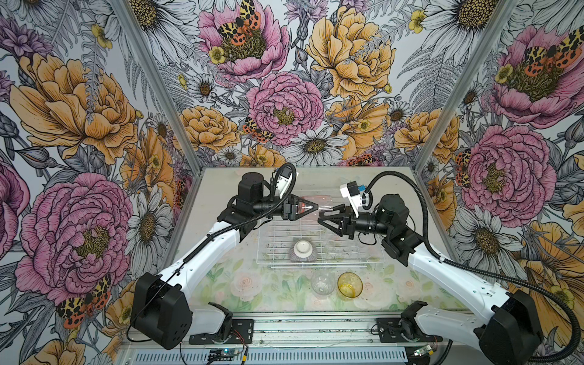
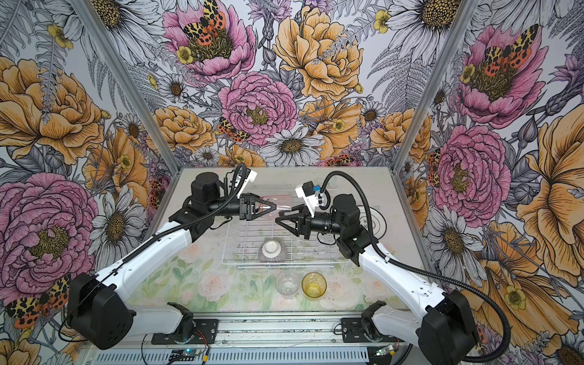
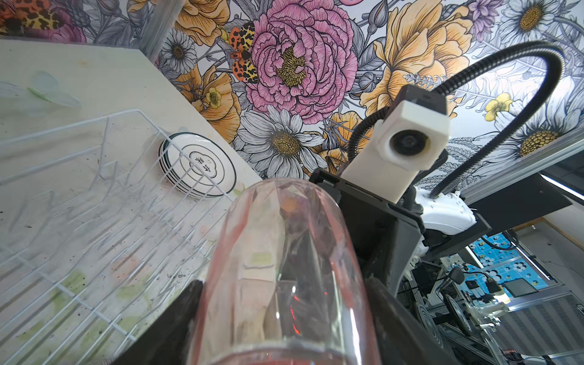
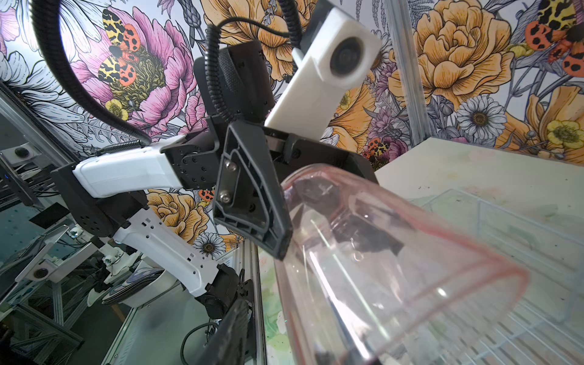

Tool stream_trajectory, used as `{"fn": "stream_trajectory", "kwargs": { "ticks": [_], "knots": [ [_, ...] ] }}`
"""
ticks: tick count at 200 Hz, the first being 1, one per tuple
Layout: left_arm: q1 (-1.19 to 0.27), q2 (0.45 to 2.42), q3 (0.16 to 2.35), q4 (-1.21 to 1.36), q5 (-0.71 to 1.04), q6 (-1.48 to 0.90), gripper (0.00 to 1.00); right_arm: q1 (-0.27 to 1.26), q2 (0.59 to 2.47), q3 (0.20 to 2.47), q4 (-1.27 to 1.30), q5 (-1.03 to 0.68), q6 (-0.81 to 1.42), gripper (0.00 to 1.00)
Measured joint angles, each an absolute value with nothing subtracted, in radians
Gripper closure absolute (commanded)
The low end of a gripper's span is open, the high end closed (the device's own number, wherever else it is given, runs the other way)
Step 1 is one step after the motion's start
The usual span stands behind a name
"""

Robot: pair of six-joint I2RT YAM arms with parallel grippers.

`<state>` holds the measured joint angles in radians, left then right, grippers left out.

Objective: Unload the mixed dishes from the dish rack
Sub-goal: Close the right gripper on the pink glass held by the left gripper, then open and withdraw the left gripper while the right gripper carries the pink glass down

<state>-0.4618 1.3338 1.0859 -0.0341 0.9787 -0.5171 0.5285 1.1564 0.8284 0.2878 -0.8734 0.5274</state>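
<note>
Clamping pink tumbler (image 1: 320, 202): left gripper (image 1: 312, 207) | bowl (image 1: 302, 250) in dish rack (image 1: 275, 230) | plates (image 3: 197, 166) beside

Robot lab cell: floral wall panels (image 1: 284, 94), aluminium frame (image 1: 152, 72), other rigs (image 3: 474, 300) beyond.

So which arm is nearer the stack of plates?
Right. The right arm stands right beside the plate stack, partly hiding it in a top view; the left arm is across the dish rack.
</note>
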Motion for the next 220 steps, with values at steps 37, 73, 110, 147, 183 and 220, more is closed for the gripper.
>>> {"fn": "stream_trajectory", "kwargs": {
  "ticks": [37, 73, 110, 147, 183, 220],
  "knots": [
    [-0.483, 1.356, 1.085, 0.015, 0.995, -0.546, 0.44, 0.529, 1.181, 0.828, 0.357, -0.892, 0.562, 0.71],
    [-0.489, 1.364, 1.085, 0.058, 1.019, -0.564, 0.44, 0.525, 1.187, 0.828, 0.395, -0.907, 0.588, 0.80],
    [-0.489, 1.365, 1.085, 0.088, 1.059, -0.578, 0.44, 0.525, 1.187, 0.828, 0.429, -0.949, 0.598, 0.97],
    [-0.489, 1.365, 1.084, 0.095, 1.072, -0.579, 0.41, 0.524, 1.187, 0.829, 0.436, -0.966, 0.597, 1.00],
    [-0.489, 1.361, 1.084, 0.076, 1.068, -0.569, 0.17, 0.524, 1.187, 0.830, 0.429, -0.970, 0.591, 1.00],
    [-0.486, 1.327, 1.083, 0.003, 0.991, -0.524, 0.01, 0.524, 1.187, 0.839, 0.358, -0.936, 0.571, 1.00]
  ]
}}
